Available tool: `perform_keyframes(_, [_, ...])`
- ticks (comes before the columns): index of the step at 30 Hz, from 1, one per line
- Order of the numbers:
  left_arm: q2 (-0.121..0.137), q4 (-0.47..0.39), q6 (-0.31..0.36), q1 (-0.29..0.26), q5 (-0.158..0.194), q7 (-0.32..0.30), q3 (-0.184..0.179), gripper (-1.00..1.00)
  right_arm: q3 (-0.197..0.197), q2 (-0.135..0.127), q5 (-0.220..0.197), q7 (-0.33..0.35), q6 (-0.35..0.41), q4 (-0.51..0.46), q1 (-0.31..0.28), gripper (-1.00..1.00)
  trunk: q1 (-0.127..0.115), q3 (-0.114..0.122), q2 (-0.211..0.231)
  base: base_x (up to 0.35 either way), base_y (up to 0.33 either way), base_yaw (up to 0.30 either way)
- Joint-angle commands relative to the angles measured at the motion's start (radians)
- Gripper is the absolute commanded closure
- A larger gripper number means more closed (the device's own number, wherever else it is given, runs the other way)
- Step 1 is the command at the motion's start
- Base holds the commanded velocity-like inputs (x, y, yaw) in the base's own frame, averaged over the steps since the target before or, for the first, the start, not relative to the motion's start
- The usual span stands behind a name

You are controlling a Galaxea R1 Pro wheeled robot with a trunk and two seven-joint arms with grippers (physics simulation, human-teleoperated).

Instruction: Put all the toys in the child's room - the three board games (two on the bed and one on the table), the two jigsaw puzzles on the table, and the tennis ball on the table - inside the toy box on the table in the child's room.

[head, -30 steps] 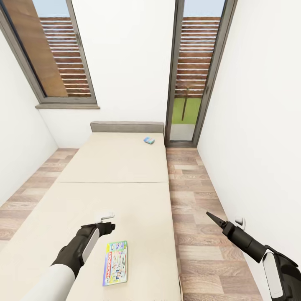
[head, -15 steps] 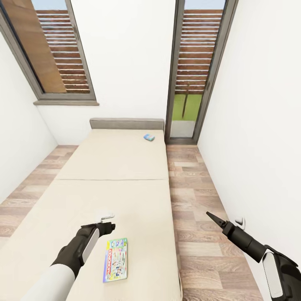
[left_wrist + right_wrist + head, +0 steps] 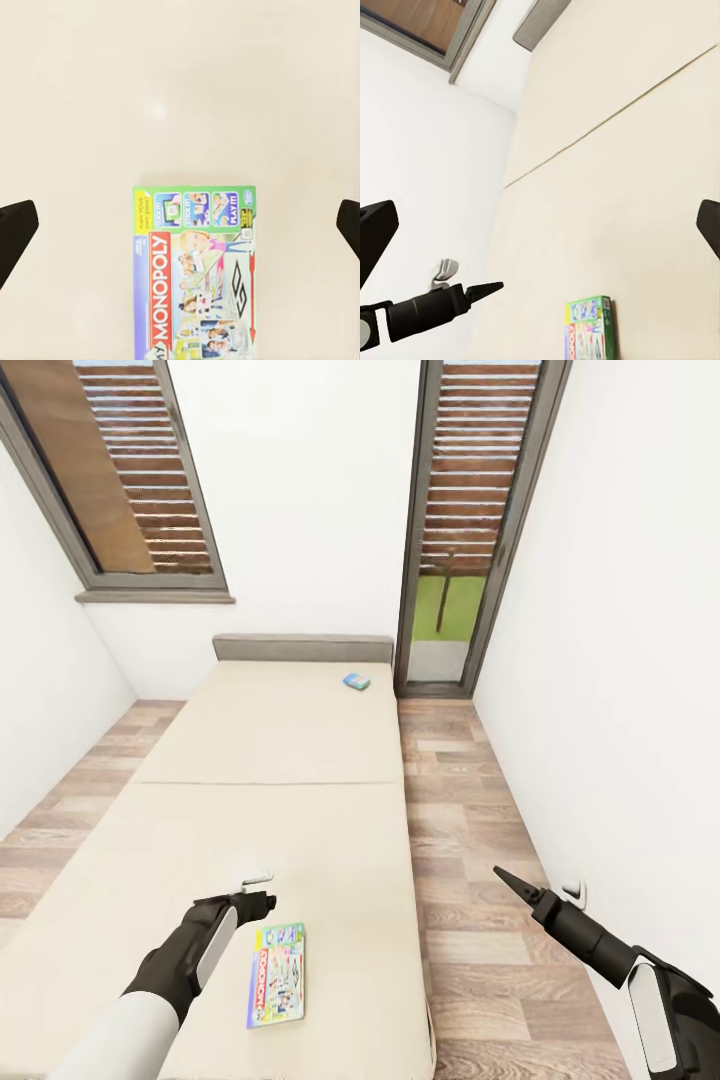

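- Spread wide and empty, the left gripper's (image 3: pixel 262 890) jaws hung over the bed (image 3: pixel 270 760), their dark tips at both edges of the left wrist view; the right gripper (image 3: pixel 510 882) waited over the wood floor (image 3: pixel 470 810), jaws also apart, holding nothing.
- Two board games lay on the mattress, neither yet collected, so the task looked barely begun.
- Nearest the left gripper lay the multicolour Monopoly box (image 3: pixel 276 974), flat and untouched.
- Far off by the grey headboard (image 3: pixel 303 648) sat the small blue game box (image 3: pixel 356 681).
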Motion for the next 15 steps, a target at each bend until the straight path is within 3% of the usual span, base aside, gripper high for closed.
perform_keyframes(1, [0.0,-0.002,0.005,0.0,0.011,0.009,-0.002,-1.0,-0.001,0.0,-0.004,0.001,0.006,0.0,-0.001,-1.0,0.0,-0.003,-0.002,0.0,0.0,0.0])
perform_keyframes(15, [0.0,-0.002,0.005,0.0,0.011,0.007,-0.002,-1.0,-0.001,0.0,-0.004,0.001,0.006,0.0,-0.001,-1.0,0.0,-0.026,-0.002,0.0,0.0,0.0])
